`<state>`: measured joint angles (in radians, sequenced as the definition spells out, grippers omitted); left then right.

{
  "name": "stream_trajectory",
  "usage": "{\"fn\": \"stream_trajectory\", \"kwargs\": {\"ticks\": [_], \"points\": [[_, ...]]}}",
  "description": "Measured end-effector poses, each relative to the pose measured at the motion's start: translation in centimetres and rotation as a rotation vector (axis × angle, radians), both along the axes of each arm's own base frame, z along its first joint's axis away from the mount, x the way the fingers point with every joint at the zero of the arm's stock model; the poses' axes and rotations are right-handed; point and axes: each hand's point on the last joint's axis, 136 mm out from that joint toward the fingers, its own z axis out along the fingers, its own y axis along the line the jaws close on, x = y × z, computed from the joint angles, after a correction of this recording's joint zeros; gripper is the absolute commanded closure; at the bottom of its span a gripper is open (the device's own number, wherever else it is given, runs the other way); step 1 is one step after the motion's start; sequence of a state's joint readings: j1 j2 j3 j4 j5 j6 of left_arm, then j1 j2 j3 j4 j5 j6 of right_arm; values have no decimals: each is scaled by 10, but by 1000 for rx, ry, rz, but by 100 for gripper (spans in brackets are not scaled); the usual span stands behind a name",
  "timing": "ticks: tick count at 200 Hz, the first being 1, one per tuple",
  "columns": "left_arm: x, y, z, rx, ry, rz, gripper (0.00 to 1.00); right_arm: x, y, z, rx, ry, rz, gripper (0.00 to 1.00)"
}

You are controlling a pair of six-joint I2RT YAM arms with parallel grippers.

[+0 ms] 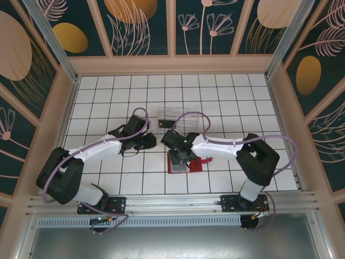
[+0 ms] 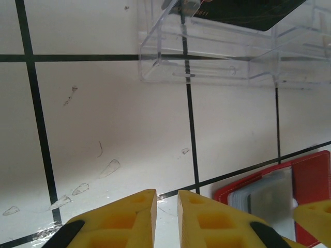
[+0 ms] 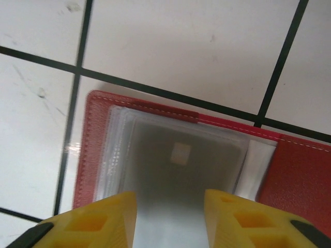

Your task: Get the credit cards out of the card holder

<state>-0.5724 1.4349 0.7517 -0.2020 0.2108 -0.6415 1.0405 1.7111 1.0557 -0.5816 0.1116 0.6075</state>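
Card holder [image 3: 300, 175] lies open on the tiled counter [image 1: 108, 97], directly under the right pincer [image 3: 168, 199], whose fingers stand apart above its grey clear sleeves [image 3: 181, 155] and grip nothing. The left pincer [image 2: 166, 199] hangs near the holder, almost closed and empty. One dark credit card [image 2: 248, 15] lies in the clear tray [image 2: 207, 67] beyond.
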Motion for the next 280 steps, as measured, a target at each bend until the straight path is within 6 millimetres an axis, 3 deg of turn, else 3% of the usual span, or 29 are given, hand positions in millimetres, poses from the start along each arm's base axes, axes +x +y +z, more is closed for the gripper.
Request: {"fn": "stream_trajectory", "kwargs": {"ticks": [26, 69, 101, 154, 205, 238, 280], "points": [[3, -3, 5, -19, -19, -3, 81, 0, 0, -8, -18, 10, 5, 61], [3, -5, 6, -30, -19, -10, 81, 0, 3, -8, -13, 8, 15, 81], [-1, -10, 7, -44, -11, -30, 81, 1, 4, -8, -2, 2, 18, 90], [-28, -48, 2, -109, 49, -129, 94, -2, -3, -2, 91, -19, 13, 93], [-56, -75, -5, -164, 120, -199, 97, -6, -9, 2, 191, -17, -1, 93], [-77, -83, -19, -176, 186, -223, 98, -6, -15, 5, 264, -11, -32, 93], [-86, -91, -27, -207, 227, -221, 98, -7, -22, 11, 369, -5, -69, 93]]}}
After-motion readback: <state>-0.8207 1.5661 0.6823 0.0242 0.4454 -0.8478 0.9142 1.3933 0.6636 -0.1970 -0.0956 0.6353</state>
